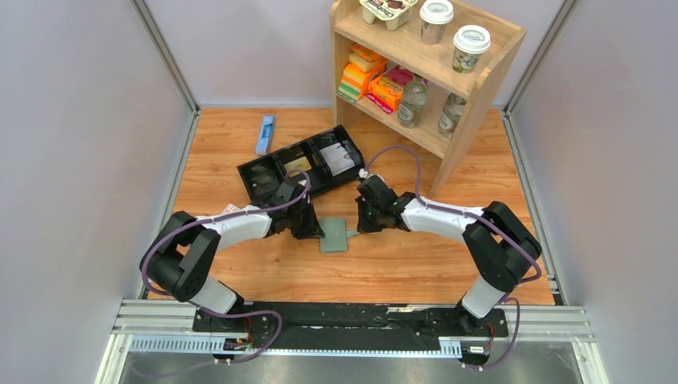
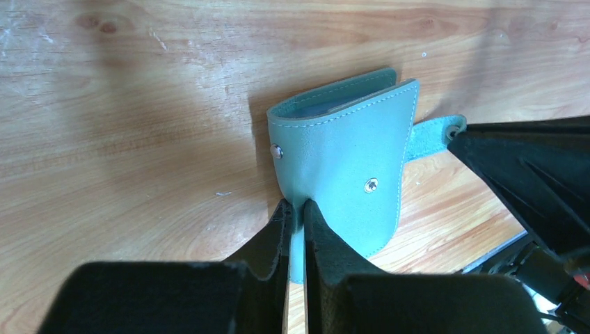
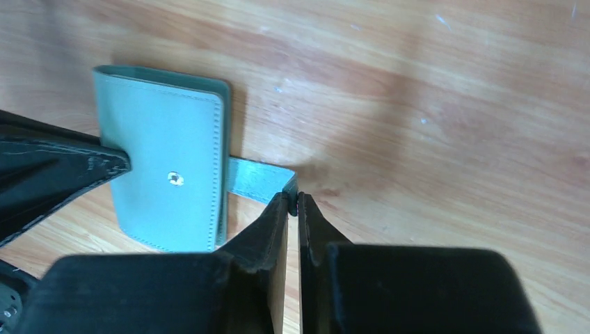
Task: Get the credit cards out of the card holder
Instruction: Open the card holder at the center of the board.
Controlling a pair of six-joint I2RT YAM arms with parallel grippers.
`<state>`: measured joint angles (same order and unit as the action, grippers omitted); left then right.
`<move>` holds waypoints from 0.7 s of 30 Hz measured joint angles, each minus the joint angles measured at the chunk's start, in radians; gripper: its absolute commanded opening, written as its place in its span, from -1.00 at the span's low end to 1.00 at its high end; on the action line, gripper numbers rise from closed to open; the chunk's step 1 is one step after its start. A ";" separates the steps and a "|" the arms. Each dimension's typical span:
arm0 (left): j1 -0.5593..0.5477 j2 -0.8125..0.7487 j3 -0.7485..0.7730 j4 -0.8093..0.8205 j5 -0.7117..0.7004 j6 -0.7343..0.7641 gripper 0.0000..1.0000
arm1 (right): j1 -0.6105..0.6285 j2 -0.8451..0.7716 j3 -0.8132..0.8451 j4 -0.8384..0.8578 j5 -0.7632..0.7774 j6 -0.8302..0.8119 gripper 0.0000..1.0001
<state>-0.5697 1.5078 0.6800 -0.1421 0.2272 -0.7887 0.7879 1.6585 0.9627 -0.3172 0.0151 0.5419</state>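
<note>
The grey-green card holder (image 1: 334, 235) lies on the wooden table between my two grippers. My left gripper (image 2: 298, 205) is shut on its folded left side, and the front cover (image 2: 341, 146) bows up slightly from the back panel. My right gripper (image 3: 293, 198) is shut on the tip of the little closing tab (image 3: 254, 177), which sticks out from the holder's side. In the top view the left gripper (image 1: 313, 228) and the right gripper (image 1: 360, 228) flank the holder closely. The snap is undone. The credit cards are hidden inside.
A black three-compartment tray (image 1: 300, 168) sits just behind the grippers. A blue object (image 1: 265, 134) lies at the back left. A wooden shelf (image 1: 480, 88) with cups, bottles and packets stands at the back right. A pink-and-white packet (image 1: 232, 210) peeks out by the left arm.
</note>
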 measured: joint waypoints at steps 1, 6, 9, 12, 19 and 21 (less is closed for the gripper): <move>-0.002 0.001 0.000 0.002 0.001 0.000 -0.82 | -0.013 0.000 -0.014 0.006 -0.011 0.012 -0.78; -0.005 0.003 0.000 0.004 0.001 0.001 -0.81 | -0.036 0.009 -0.066 0.039 -0.054 0.047 -0.56; -0.005 0.003 0.000 0.005 0.002 0.001 -0.80 | -0.045 0.013 -0.066 0.055 -0.074 0.057 -0.42; -0.005 0.003 0.000 0.005 0.002 0.002 -0.80 | -0.058 0.021 -0.067 0.079 -0.100 0.065 -0.39; -0.005 0.002 0.000 0.006 0.003 0.002 -0.77 | -0.087 0.027 -0.094 0.164 -0.169 0.080 -0.74; -0.005 0.002 0.000 0.006 0.003 0.002 -0.72 | -0.092 0.031 -0.098 0.180 -0.178 0.080 -0.98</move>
<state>-0.5743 1.5093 0.6800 -0.1364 0.2302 -0.7864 0.6964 1.6894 0.8646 -0.1368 -0.1631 0.6224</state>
